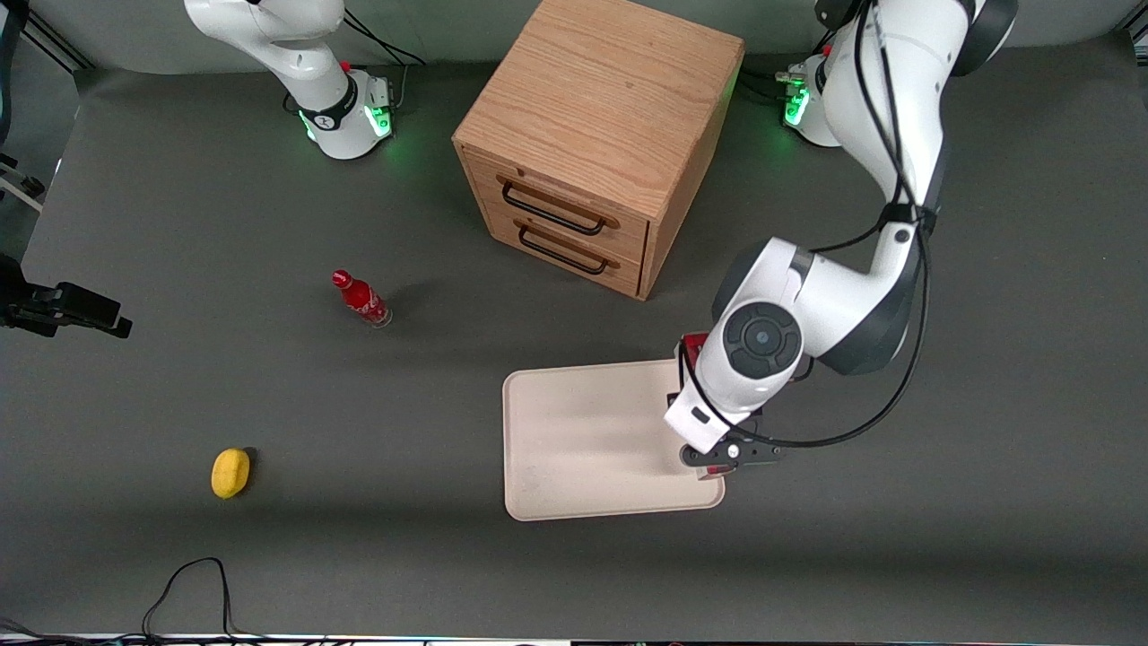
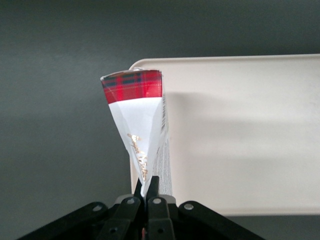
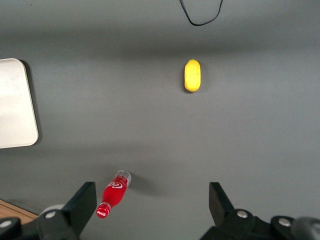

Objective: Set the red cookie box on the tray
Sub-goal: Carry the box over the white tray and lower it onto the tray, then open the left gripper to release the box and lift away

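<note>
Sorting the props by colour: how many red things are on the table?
2. The red bottle stands beside the wooden drawer cabinet; the red cookie box is held in the tool over the tray edge.

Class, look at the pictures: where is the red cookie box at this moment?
The red cookie box is clamped in the left arm's end effector, over the tray's edge toward the working arm's end of the table, nearer the front camera than the wooden drawer cabinet.

From the front we look steeply down on the whole counter (image 1: pixel 179 224). Our left wrist camera sits close above its gripper (image 2: pixel 148 187), which is closed on the red cookie box (image 2: pixel 142 130), facing the tray (image 2: pixel 240 140). The right wrist camera looks down from higher, sharing the tray's corner with both.
</note>
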Action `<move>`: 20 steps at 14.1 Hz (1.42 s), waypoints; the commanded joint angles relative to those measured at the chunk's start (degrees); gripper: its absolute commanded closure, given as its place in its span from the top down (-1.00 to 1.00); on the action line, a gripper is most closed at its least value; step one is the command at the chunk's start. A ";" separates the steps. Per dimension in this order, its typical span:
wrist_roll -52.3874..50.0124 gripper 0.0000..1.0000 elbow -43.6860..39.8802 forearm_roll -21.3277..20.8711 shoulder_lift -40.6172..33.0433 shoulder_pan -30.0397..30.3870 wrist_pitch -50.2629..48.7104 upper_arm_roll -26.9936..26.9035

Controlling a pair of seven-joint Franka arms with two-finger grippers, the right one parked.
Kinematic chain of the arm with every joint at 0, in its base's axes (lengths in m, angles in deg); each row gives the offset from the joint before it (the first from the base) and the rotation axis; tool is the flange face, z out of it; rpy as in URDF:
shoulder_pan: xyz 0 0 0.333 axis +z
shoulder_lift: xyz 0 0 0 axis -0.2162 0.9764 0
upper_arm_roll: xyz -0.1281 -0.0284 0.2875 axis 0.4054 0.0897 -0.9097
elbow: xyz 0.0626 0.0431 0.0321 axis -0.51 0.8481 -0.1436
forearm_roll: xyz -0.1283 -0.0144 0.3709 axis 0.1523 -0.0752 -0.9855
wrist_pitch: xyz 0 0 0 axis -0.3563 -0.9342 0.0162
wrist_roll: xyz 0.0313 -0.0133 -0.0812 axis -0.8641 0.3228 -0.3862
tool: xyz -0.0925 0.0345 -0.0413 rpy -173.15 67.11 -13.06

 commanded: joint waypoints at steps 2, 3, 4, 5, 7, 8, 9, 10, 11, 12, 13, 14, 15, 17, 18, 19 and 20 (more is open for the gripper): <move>0.20 -1.00 3.41 -2.37 1.62 -0.06 8.45 -0.03; 0.20 -1.00 3.33 -2.46 2.24 0.20 8.55 -0.03; 0.20 -1.00 3.32 -2.46 2.76 0.29 8.55 -0.03; 0.12 -1.00 3.32 -2.46 2.94 0.29 8.55 -0.12; 0.03 -1.00 3.32 -2.46 3.03 0.29 8.55 -0.03; 0.03 -1.00 3.32 -2.55 3.12 0.29 8.55 -0.12; 0.20 -0.51 3.41 -2.73 3.12 0.29 8.55 -0.12; -0.23 0.01 3.41 -2.90 3.03 0.46 8.29 -0.38; -0.50 0.99 3.33 -2.90 2.68 0.55 7.77 -0.56; -0.41 1.00 3.41 -3.08 2.42 0.47 7.24 -0.65; -0.41 1.00 3.33 -3.69 2.24 0.38 7.06 -0.73; -0.41 1.00 3.32 -4.13 1.37 0.29 6.02 -0.82; -0.41 1.00 3.32 -4.31 -0.12 0.38 3.40 -0.74; -0.33 1.00 3.15 -4.31 -4.76 0.20 -2.67 -0.65; 0.02 1.00 3.32 -4.31 -7.57 0.20 -5.48 -0.47; 0.64 1.00 3.32 -4.22 -10.04 0.11 -9.08 -0.38; 0.82 1.00 3.41 -4.13 -12.67 0.20 -12.68 -0.21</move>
